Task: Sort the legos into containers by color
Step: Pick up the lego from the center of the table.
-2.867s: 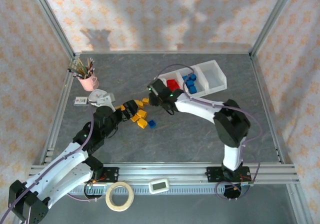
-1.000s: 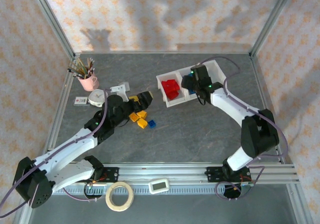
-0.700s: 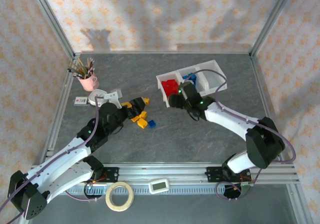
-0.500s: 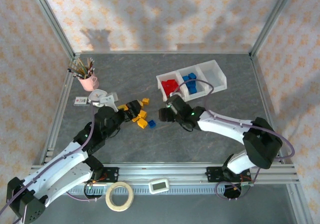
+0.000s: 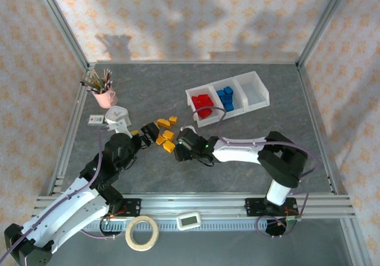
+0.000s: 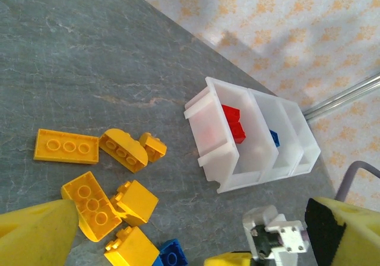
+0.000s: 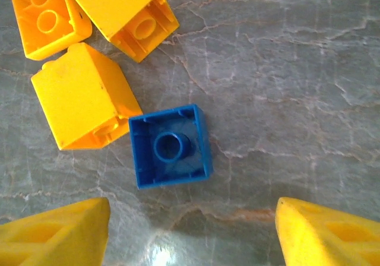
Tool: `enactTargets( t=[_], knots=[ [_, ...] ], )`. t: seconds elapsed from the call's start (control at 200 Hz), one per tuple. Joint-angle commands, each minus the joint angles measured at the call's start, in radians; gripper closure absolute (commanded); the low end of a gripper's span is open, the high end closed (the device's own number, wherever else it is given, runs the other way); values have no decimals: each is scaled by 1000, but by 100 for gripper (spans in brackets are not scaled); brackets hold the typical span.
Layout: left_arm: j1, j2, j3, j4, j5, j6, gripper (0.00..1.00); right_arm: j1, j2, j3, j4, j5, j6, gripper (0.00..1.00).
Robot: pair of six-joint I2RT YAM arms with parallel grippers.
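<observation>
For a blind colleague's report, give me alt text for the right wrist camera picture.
A small blue square plastic brick lies hollow side up on the grey marbled table, untouched, just ahead of the open yellow fingertips of the right gripper. Three yellow-orange plastic bricks sit at its upper left.

I see grey marbled table (image 5: 196,183) mid-frame. Walls (image 5: 178,5) w/ pale orange-flower paper at top, left & right. Alu posts (image 5: 64,22) in upper corners, rail (image 5: 202,202) along bottom. Soft shadows (image 5: 113,43) on back wall.
</observation>
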Motion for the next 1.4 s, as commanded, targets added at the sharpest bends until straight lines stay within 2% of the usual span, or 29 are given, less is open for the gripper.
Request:
enactTargets(
  t=[0.0, 0.531, 0.691, 0.861, 1.081, 1.271, 1.396],
  knots=[
    [6, -13, -19, -33, -35, -12, 1, 3, 43, 58, 4, 49, -46, 29],
    [15, -14, -19, -26, -36, -1, 1, 4, 201, 178, -18, 140, -123, 50],
    [16, -12, -16, -20, -31, 2, 1, 4, 192, 173, -19, 132, -120, 61],
    [18, 0, -11, -4, -14, 0, 1, 2, 136, 141, -16, 132, -99, 69],
    [18, 53, 24, 21, 21, 21, 1, -37, -21, 64, -28, 136, -61, 70],
    [18, 126, 44, 103, 78, 29, 1, -142, -165, 44, -91, 164, -45, 71],
    [18, 195, 63, 166, 124, 34, 1, -268, -209, 75, -130, 167, -45, 70]
  ],
)
